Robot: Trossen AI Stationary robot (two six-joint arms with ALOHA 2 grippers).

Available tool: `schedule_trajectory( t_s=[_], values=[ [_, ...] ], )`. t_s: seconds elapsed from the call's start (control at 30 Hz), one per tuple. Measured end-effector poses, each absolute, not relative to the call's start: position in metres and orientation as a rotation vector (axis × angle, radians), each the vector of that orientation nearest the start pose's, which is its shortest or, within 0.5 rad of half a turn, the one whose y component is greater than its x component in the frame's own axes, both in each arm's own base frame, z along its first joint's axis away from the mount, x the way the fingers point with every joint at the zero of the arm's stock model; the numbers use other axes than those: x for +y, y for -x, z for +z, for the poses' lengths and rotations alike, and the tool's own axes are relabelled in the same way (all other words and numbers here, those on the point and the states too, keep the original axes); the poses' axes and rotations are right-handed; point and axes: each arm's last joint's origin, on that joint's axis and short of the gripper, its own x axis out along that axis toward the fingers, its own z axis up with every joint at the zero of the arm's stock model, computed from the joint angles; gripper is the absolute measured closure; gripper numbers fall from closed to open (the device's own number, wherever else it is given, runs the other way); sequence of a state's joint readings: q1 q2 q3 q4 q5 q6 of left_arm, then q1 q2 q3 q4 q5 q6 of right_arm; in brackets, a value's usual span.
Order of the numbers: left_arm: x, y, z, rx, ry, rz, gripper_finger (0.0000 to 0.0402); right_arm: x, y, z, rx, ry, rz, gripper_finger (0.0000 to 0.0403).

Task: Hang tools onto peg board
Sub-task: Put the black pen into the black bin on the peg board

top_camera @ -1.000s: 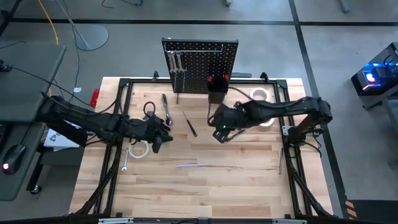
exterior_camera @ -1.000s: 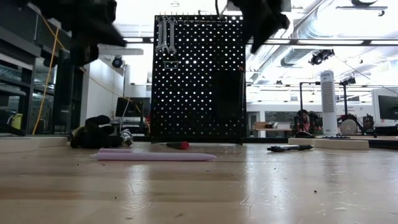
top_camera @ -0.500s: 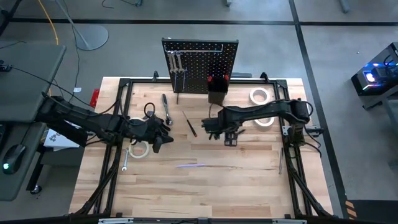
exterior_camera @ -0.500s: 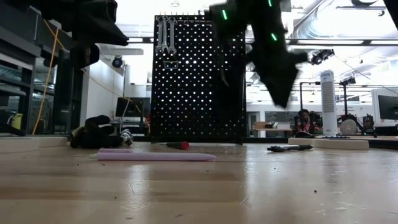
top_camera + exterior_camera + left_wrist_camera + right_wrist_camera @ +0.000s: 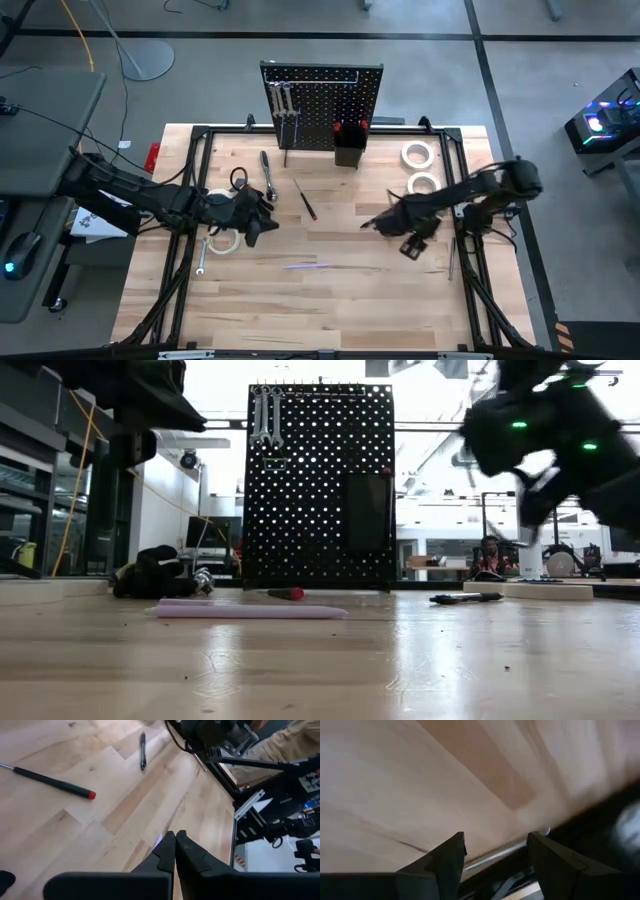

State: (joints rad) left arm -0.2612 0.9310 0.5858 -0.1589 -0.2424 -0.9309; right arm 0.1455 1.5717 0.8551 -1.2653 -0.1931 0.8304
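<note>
The black peg board (image 5: 322,105) stands at the table's far edge, with silver wrenches (image 5: 284,105) hanging on its left side and a black bin (image 5: 348,150) holding red-handled tools. On the table lie a ratchet, a wrench (image 5: 268,175), a black-handled screwdriver (image 5: 305,198) and two white tape rolls (image 5: 418,153). My left gripper (image 5: 262,228) hovers shut and holding nothing, above the table left of centre. My right gripper (image 5: 372,224) hangs open over bare wood right of centre, pointing steeply down, with nothing between its fingers (image 5: 450,852).
A third tape roll (image 5: 225,240) and a small wrench (image 5: 201,258) lie under my left arm. A pale purple strip (image 5: 305,266) lies near the table's middle. A dark slim tool (image 5: 450,258) lies by the right frame rail. Black frame rails border the table.
My right gripper has swung away from the front of the peg board toward the table's right and near edges. It has come down closer to the wood and tipped to point steeply downward, and it is still open.
</note>
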Motion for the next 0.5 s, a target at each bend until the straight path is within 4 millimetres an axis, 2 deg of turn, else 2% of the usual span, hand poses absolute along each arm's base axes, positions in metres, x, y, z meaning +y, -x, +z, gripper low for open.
schedule_trajectory(
  t_s=[0.17,0.23,0.37,0.5],
  values=[
    [-0.042,-0.193,0.243,0.45,0.79,0.223,0.0401,0.045,-0.166,0.16,1.922,-0.779,-0.815,0.0194],
    [-0.042,-0.193,0.243,0.449,0.79,0.223,0.0401,0.047,-0.162,0.164,1.881,-0.797,-0.849,0.0194],
    [-0.041,-0.193,0.242,0.445,0.783,0.239,0.0401,0.045,-0.177,0.17,1.626,-0.861,-0.827,0.0194],
    [-0.04,-0.193,0.242,0.426,0.776,0.271,0.0401,0.033,-0.204,0.171,1.294,-1.052,-0.855,0.0194]
  ],
)
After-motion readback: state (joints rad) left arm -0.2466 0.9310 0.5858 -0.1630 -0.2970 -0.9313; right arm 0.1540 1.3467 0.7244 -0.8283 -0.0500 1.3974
